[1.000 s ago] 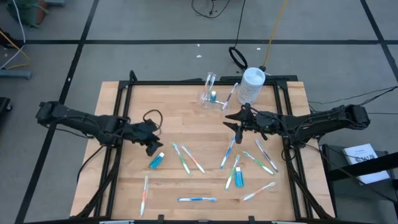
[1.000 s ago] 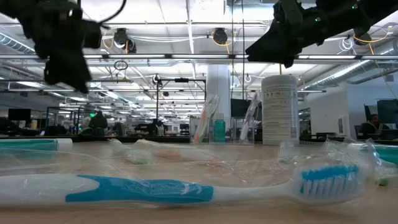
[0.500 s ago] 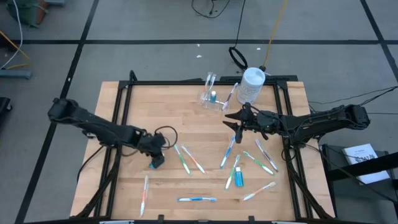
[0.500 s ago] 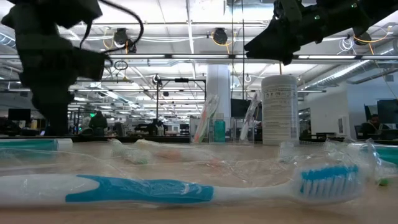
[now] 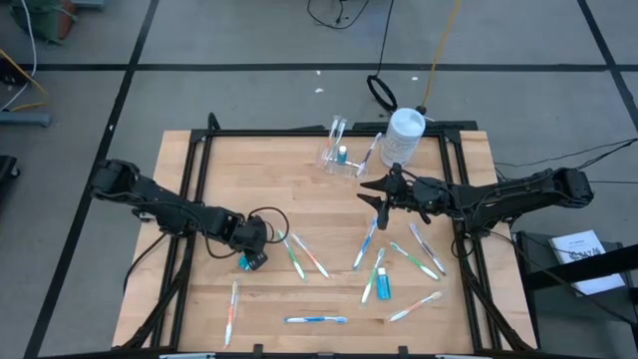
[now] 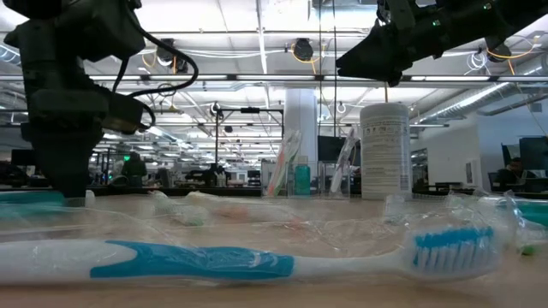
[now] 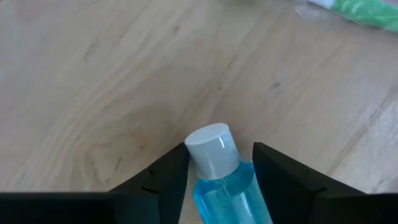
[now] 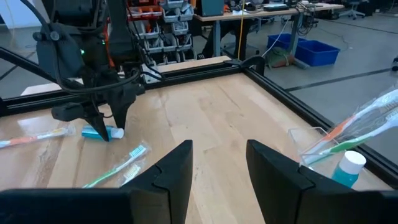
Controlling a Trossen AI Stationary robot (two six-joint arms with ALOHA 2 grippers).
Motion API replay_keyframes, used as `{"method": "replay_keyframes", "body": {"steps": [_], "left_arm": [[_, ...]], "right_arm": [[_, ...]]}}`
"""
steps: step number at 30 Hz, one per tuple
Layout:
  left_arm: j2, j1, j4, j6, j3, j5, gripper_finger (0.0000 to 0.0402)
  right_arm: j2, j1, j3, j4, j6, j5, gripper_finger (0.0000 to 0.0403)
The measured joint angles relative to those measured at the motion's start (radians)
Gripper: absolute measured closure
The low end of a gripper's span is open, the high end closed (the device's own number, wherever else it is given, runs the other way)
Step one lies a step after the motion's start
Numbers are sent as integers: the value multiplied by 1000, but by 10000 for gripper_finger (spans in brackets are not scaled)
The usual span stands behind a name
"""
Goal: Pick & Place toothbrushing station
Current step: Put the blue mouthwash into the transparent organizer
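A small blue toothpaste tube point(image 5: 249, 262) with a white cap point(image 7: 211, 146) lies flat on the wooden table at the near left. My left gripper point(image 5: 249, 255) is open and down over it, one finger on each side of the tube. It also shows in the right wrist view point(image 8: 104, 124). The clear holder point(image 5: 341, 156) stands at the far middle with several toothbrushes and a blue tube in it. My right gripper point(image 5: 375, 195) is open and empty, held above the table near the holder. Several toothbrushes point(image 5: 299, 256) lie loose on the table. My left gripper's fingers point(image 7: 168, 177) stand on both sides of the tube's cap end point(image 7: 217, 174), across the tube. I cannot tell whether they touch it. They come from above, pointing down. The tube lies flat on the table.
A white round bottle point(image 5: 404, 138) stands at the far right beside the holder. Loose toothbrushes point(image 5: 365, 245) point(image 5: 424, 249) point(image 5: 317, 320) point(image 5: 232, 309) and a second blue tube point(image 5: 382, 283) are scattered over the near half. A black frame point(image 5: 299, 131) borders the table.
My left gripper has gone toward the table's near edge and come down over the blue tube, with its fingers now on either side of it. The tube has stayed where it lay. My right arm has kept still.
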Motion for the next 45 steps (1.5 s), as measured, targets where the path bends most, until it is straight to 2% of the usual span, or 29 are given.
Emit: {"method": "replay_keyframes", "body": {"steps": [9, 17, 21, 25, 29, 35, 42, 45], "left_arm": [[1, 0, -7, -45, -2, -33, 304], [8, 0, -7, -101, 33, -71, 288], [6, 4, 70, -27, 115, -258, 286], [8, 19, 266, 150, 181, -460, 285], [6, 58, 620, 389, 201, -616, 285], [50, 151, 1115, 702, 201, -626, 285], [233, 273, 1440, 810, 201, -619, 284], [332, 338, 1554, 828, 210, -558, 284]], "right_arm": [[0, 0, 0, -1, 0, 0, 261], [0, 0, 0, 0, 0, 0, 261], [0, 0, 0, 19, 0, 0, 261], [0, 0, 1, 38, 2, 0, 261], [0, 0, 1, 37, 2, 0, 261], [0, 0, 1, 36, -11, 0, 261], [0, -1, 1, 39, -42, 0, 261], [0, -2, 1, 39, -58, 1, 261]]}}
